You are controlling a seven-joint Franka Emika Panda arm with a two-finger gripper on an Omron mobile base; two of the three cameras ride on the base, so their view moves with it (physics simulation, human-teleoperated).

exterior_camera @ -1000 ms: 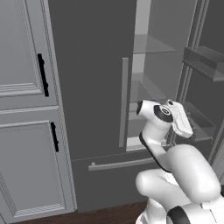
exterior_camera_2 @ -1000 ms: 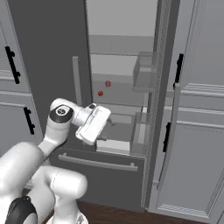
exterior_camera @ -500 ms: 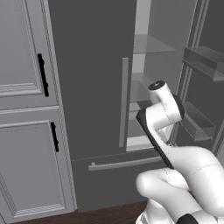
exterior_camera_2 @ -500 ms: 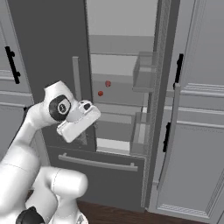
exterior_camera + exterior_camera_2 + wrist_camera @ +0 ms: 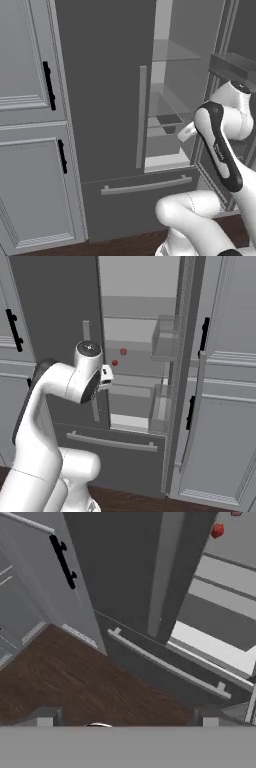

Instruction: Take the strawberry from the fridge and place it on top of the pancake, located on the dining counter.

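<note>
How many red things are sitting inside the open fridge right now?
2. One small red item sits farther back on the fridge shelf, the other just below and left of it, nearer the front. More may be hidden behind the closed door.

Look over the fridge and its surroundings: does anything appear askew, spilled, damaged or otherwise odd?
Nothing stands out. The fridge has its right door swung open, with two small red items sitting on a shelf inside. Nothing looks spilled or damaged.

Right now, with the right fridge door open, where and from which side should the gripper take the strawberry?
Grip the strawberry across its body, coming straight in from the front through the open right half of the fridge. It's small and rounded, sits on a shelf between the shut left door and the door bins, with a second red item just above. Judgement only; its tilt is too small to read.
</note>
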